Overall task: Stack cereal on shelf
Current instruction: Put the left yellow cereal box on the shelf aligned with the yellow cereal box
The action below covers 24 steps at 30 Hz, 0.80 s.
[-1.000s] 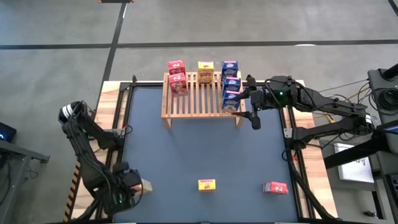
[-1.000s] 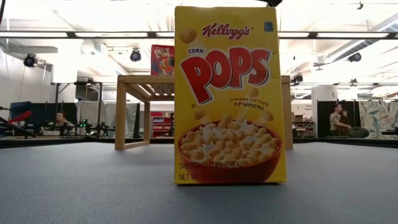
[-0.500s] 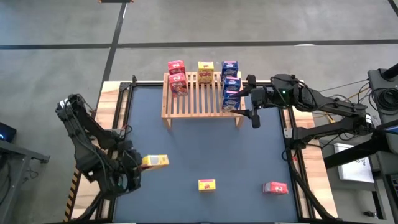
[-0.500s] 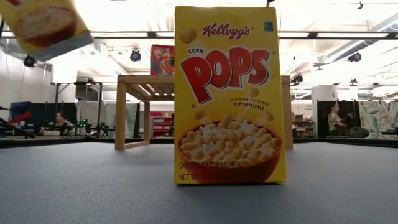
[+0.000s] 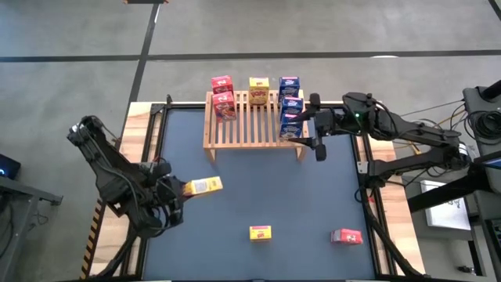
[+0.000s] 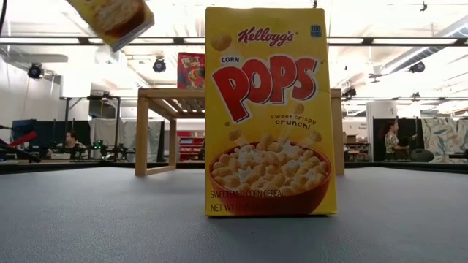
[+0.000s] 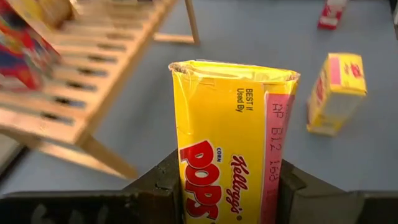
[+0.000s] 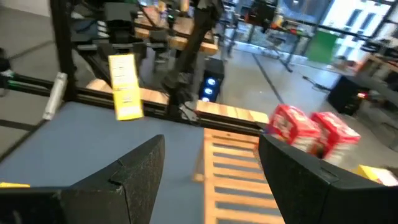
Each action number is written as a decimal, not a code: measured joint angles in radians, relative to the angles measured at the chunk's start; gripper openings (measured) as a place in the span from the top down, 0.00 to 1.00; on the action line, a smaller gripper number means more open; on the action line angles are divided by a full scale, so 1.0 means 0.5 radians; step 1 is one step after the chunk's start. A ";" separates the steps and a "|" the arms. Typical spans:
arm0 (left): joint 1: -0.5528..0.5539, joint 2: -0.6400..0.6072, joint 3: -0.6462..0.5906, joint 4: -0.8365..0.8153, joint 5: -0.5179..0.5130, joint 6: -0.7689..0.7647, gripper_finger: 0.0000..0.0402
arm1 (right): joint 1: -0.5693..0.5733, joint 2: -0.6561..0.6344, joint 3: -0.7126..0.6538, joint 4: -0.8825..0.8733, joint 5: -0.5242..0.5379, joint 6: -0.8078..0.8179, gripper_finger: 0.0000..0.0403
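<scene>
My left gripper (image 5: 182, 190) is shut on a yellow cereal box (image 5: 203, 186) above the table's left side; in the low view the box (image 6: 111, 17) hangs high at the left. The wooden shelf (image 5: 254, 129) stands at the far edge and carries red boxes (image 5: 223, 95), a yellow one (image 5: 259, 89) and blue ones (image 5: 291, 106). My right gripper (image 5: 313, 125) hovers open at the shelf's right end, nothing between its fingers (image 8: 140, 171). A yellow box (image 5: 261, 232) and a red box (image 5: 346, 236) stand on the table near the front. My left gripper pinches the yellow box's wide front and back faces near its top end (image 7: 189, 186) between its two fingers. The box runs forward along the fingers, its bottom end (image 7: 233, 70) pointing away. It is lifted clear of the table and tilted.
The low view is filled by the front yellow box (image 6: 270, 109), upright on the table, with the shelf (image 6: 157, 109) behind it. Bare blue table lies between the shelf and the near boxes. People sit in the room beyond.
My left gripper has risen from the table's near left corner with the yellow box, moved toward the far edge and the shelf, and rolled. The box is now lifted clear and turned about, pointing toward the shelf.
</scene>
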 joint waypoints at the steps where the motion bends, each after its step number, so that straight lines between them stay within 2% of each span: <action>1: 0.010 -0.005 0.000 0.018 -0.044 0.039 0.71 | -0.001 0.021 0.000 0.024 -0.045 0.005 0.38; 3: 0.027 -0.013 0.000 0.047 -0.112 0.111 0.71 | 0.000 0.059 0.000 0.064 -0.120 0.000 0.38; 10: 0.092 -0.019 0.000 0.153 -0.266 0.259 0.71 | 0.012 0.097 0.036 0.103 -0.107 -0.031 0.38; 15: 0.154 -0.028 0.000 0.325 -0.303 0.452 0.71 | 0.013 0.101 0.039 0.106 -0.108 -0.068 0.38; 24: 0.308 -0.020 0.000 0.804 -0.353 1.007 0.71 | 0.013 0.099 0.039 0.093 -0.108 -0.087 0.38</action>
